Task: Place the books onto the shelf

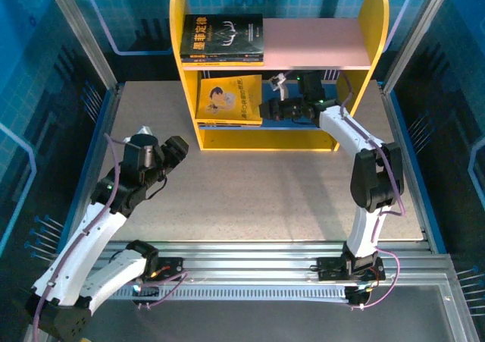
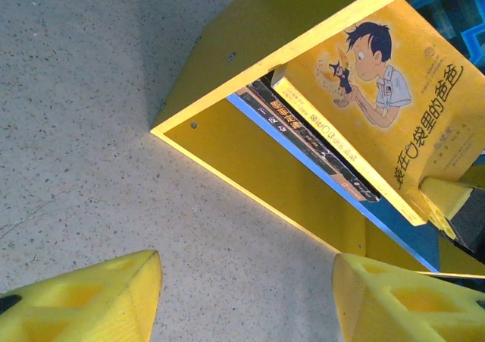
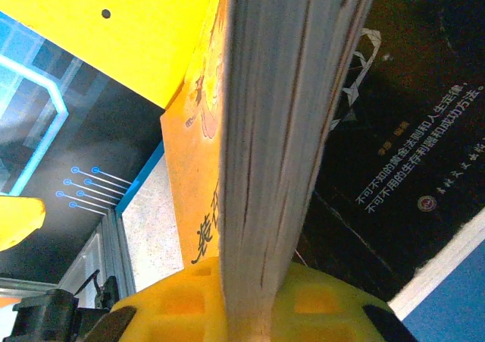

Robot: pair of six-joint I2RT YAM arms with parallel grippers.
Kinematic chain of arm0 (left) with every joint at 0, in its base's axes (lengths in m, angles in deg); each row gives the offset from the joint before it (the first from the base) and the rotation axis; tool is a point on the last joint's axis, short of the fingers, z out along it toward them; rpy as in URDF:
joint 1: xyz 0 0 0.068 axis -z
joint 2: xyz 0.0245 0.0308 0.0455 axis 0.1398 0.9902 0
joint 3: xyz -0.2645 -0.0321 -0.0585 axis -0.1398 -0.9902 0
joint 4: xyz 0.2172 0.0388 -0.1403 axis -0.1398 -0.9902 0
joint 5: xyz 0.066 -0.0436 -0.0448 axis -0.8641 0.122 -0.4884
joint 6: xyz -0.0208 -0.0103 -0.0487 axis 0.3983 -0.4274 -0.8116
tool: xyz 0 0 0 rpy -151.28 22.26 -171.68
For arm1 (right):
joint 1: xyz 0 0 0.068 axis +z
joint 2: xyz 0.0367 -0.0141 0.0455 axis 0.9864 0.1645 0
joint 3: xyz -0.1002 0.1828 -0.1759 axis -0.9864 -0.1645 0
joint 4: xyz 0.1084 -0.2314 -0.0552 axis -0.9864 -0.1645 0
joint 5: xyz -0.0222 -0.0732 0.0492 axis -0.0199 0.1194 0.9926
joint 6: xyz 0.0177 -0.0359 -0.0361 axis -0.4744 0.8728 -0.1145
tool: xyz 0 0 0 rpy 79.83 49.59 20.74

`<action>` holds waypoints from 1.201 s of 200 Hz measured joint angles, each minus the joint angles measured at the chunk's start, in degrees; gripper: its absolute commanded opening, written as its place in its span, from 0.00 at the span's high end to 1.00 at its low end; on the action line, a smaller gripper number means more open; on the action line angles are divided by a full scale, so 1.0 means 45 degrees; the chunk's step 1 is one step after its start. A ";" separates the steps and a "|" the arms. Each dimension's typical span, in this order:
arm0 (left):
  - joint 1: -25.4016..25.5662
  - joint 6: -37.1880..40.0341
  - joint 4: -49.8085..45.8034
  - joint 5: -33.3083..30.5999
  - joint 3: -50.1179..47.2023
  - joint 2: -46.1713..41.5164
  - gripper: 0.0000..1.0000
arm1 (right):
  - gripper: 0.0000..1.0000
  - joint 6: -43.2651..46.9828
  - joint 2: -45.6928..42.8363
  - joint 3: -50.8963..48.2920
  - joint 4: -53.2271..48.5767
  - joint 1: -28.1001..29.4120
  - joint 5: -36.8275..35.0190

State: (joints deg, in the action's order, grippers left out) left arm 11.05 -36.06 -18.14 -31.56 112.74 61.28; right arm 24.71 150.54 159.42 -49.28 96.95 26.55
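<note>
So the shelf (image 1: pixel 373 23) sits against the middle of the table's (image 1: pixel 265 198) far edge, open side facing the arms. On its pink upper board (image 1: pixel 318 42), a small stack of black books (image 1: pixel 223 35) with the white antler design lies flat, pushed up against the left side panel. The rest of that board is bare.

Down on the blue lower board (image 1: pixel 303 127), also at the left end, is the yellow book (image 1: pixel 227 98) with the cartoon boy on its cover. From the left wrist camera it looks like it's lying on top of a few dark books (image 2: pixel 318 141) stacked flat on the blue board, spines facing out.

The right gripper (image 1: pixel 264 108) is reached into the lower tier and is clamped tight on the yellow book's right-hand edge. The right wrist view looks straight down the page edges pinched between the foam fingers, with the yellow cover on one side and a black cover with white print just beyond the other.

The left gripper (image 1: pixel 161 143) hangs over the table toward the left edge, well short of the shelf and pointing at its front left corner. Its yellow foam fingers (image 2: pixel 98 300) are spread apart, with only bare tabletop between them.
</note>
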 measured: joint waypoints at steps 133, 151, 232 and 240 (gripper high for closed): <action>-0.0209 0.0005 0.0029 0.0296 -0.0107 0.0000 0.37 | 0.92 0.0151 0.0835 0.0884 -0.0355 -0.0010 0.0000; -0.0257 0.0005 0.0029 0.0321 -0.0107 0.0000 0.37 | 0.90 0.0155 0.0947 0.0923 -0.0364 -0.0029 0.0005; -0.0321 0.0010 0.0078 0.0413 -0.0253 0.0000 0.37 | 0.64 0.0248 0.1180 0.1423 -0.0495 -0.0063 0.0000; -0.0330 0.0005 0.0078 0.0418 -0.0257 0.0000 0.37 | 0.62 0.0248 0.1180 0.1423 -0.0500 -0.0063 -0.0010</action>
State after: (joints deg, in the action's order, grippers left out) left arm 9.57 -36.04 -17.79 -29.68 111.58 61.28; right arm 25.82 155.86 165.82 -51.53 96.67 26.51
